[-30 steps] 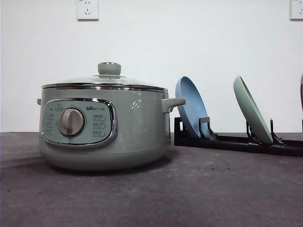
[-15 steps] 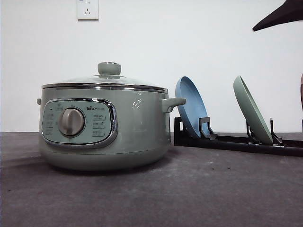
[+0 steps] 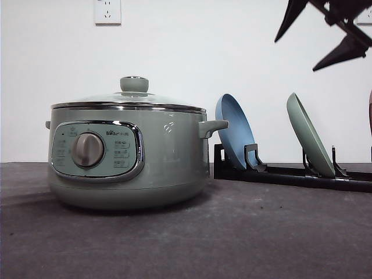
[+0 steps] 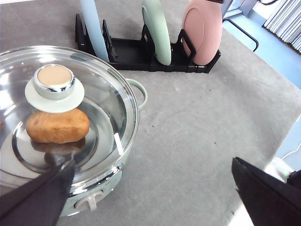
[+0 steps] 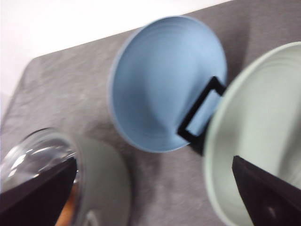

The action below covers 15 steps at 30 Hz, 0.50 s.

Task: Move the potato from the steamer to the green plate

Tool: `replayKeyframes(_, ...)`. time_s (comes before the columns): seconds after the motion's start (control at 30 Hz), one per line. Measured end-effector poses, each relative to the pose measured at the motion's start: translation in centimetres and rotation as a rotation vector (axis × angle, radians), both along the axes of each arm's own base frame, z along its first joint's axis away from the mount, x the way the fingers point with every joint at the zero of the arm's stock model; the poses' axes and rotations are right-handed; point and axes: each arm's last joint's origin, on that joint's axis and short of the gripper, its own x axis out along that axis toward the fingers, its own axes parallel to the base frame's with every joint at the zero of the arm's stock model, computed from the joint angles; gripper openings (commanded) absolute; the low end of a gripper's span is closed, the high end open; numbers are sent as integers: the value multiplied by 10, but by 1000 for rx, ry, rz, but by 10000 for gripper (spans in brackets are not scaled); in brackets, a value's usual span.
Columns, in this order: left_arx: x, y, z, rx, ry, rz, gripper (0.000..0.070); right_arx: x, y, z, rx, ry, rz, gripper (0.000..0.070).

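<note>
Jaws released on both arms, nothing between them. Right gripper [image 3: 325, 35] hangs high, spread wide, well above the green plate [image 3: 310, 141]. Left gripper [image 4: 150, 188] is spread too, one finger over the steamer [image 3: 128, 157], the other out over the bare table [image 4: 197, 132].

Potato [image 4: 57, 125] lies inside the steamer, seen through the glass lid [image 4: 99, 99], just under the knob [image 4: 54, 84], ahead of the left jaws and slightly to one side. Lid is on, so the potato can't be reached yet.

Green plate stands on edge in the black rack [image 3: 290, 173], between the blue plate [image 3: 233, 136] and a pink plate [image 4: 202, 30]; in the right wrist view it sits right by one finger.

Step in hand, as judged: right arm going for the green plate. To do it well: come down over the rim, pinch the upper edge square, lift straight up out of the slot so the rack doesn't drag, stay clear of the blue plate. Then lay it flat near the steamer. Left arm should take the knob centred, lift the lid vertically.
</note>
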Motion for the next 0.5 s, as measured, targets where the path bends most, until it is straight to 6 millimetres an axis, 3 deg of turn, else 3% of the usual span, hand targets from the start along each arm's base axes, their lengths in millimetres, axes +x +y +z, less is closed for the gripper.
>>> replayKeyframes(0.1,0,0,0,2,5,0,700,11,-2,-13,-17,23,-26,682)
replayKeyframes(0.33,0,0,0,2,4,0,700,32,-3,-39,-19,53,-26,546)
replayKeyframes(0.5,0,0,0,2,5,0,700,41,-2,-51,-22,61,-21,505)
